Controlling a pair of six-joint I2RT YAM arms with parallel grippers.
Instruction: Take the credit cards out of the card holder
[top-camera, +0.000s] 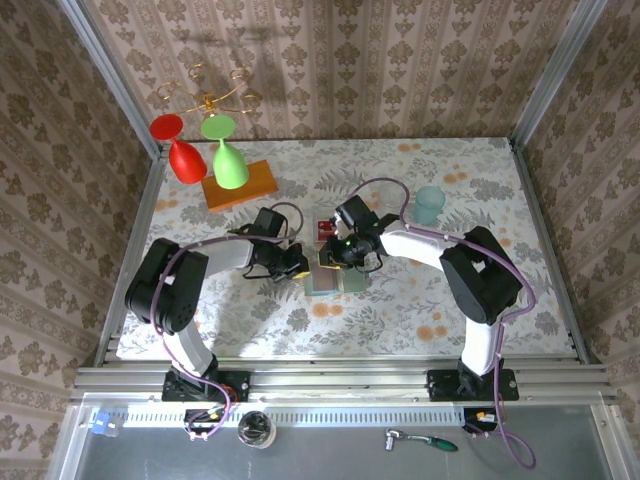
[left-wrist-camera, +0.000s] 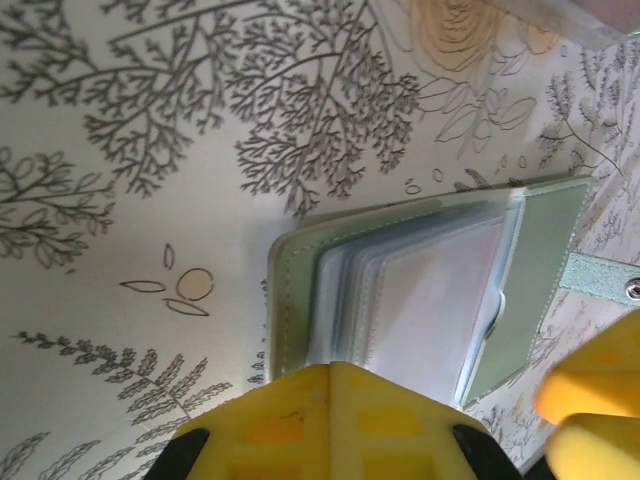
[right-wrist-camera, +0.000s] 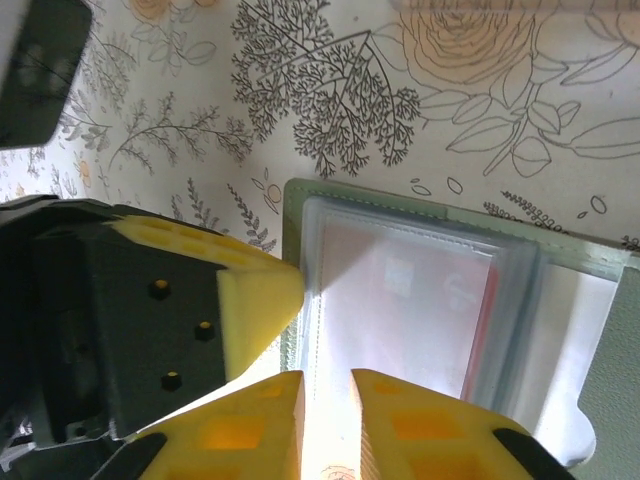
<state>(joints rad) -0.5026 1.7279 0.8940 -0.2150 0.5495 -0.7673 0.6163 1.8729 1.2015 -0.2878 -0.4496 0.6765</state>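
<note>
Jaws on my right gripper (right-wrist-camera: 326, 385) stand narrowly parted, seemingly empty, over the clear sleeves (right-wrist-camera: 330, 300) of the card holder (right-wrist-camera: 292, 200), which lies open on the table (top-camera: 470, 200). My left gripper (left-wrist-camera: 330, 375) is closed tight against its edge. With a red credit card (right-wrist-camera: 486, 318) inside a sleeve, I'd pin the holder and pinch card, not plastic.

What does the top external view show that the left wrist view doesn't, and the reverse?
Top external adds the wider scene: a red goblet, a green goblet, an orange block and a teal cup. Left wrist adds close detail: clear sleeves fanned inside the card holder, and its snap tab. Shared: the card holder, the left gripper at its edge, and the floral table cover.
</note>
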